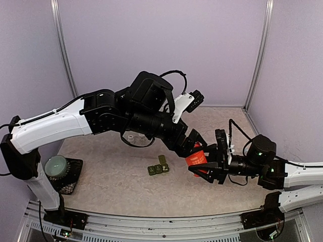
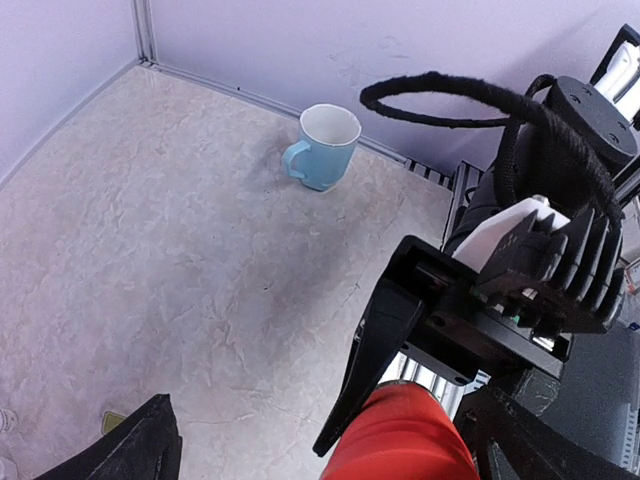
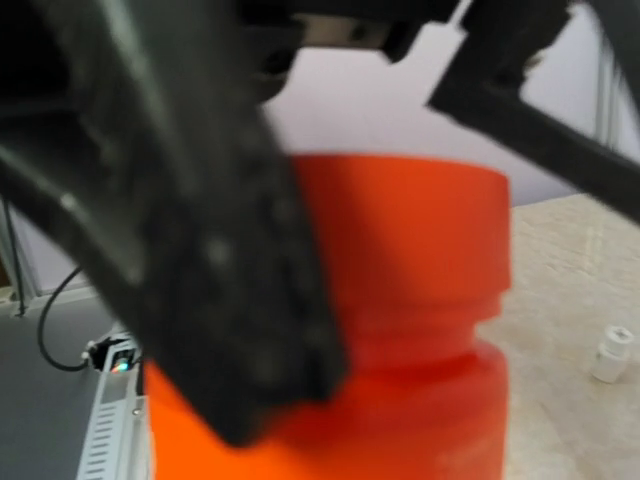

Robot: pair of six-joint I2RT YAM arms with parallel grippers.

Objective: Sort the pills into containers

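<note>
While your right gripper (image 1: 208, 164) is clamping the orange pill bottle (image 1: 194, 159) above the table (image 1: 111, 181), your left gripper (image 1: 196, 143) is standing wide open at the bottle's top end. The containers (image 1: 158, 169) are lying on the table, near the bottle, to its left in the top view.

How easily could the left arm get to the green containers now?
Probably yes: the left gripper is open, and the containers lie unobstructed close by. It must first back off the orange bottle in the right gripper.
</note>
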